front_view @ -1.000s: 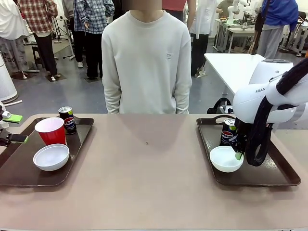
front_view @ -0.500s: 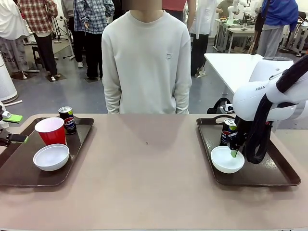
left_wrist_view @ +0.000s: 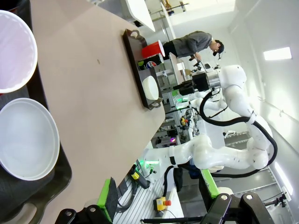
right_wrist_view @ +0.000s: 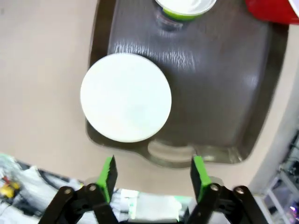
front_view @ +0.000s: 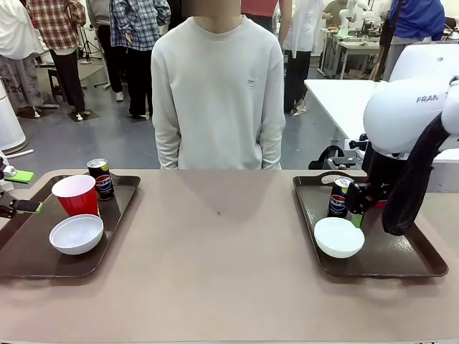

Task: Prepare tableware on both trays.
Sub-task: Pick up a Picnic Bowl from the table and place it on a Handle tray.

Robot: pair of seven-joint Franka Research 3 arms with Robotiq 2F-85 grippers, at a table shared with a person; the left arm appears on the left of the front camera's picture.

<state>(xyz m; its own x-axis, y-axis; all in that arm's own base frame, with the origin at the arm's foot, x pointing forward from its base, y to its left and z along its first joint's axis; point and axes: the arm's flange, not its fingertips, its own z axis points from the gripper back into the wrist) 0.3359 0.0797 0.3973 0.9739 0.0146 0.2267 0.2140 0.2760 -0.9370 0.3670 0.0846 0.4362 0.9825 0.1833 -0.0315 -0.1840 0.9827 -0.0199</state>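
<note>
The right tray (front_view: 416,261) carries a shallow white bowl (front_view: 338,237) and a dark can (front_view: 339,197). My right gripper (front_view: 355,215) hovers just above the bowl's far edge, open and empty. In the right wrist view, the bowl (right_wrist_view: 125,97) lies on the tray (right_wrist_view: 215,93) below the open gripper (right_wrist_view: 153,179), with the can top (right_wrist_view: 184,7) and a red cup (right_wrist_view: 273,9) beyond. The left tray (front_view: 29,261) holds a red cup (front_view: 74,195), a can (front_view: 100,178) and a bowl (front_view: 76,233). My left gripper (front_view: 18,191) stands open at that tray's left edge.
A person in a pale sweatshirt (front_view: 219,93) stands at the table's far side, arms down. The tan table (front_view: 215,265) stretches bare between the trays. In the left wrist view, the cup (left_wrist_view: 14,51) and bowl (left_wrist_view: 25,137) sit close at the left edge.
My right gripper has opened, let go of the white bowl on the right tray, and risen above it. The left arm has stayed still.
</note>
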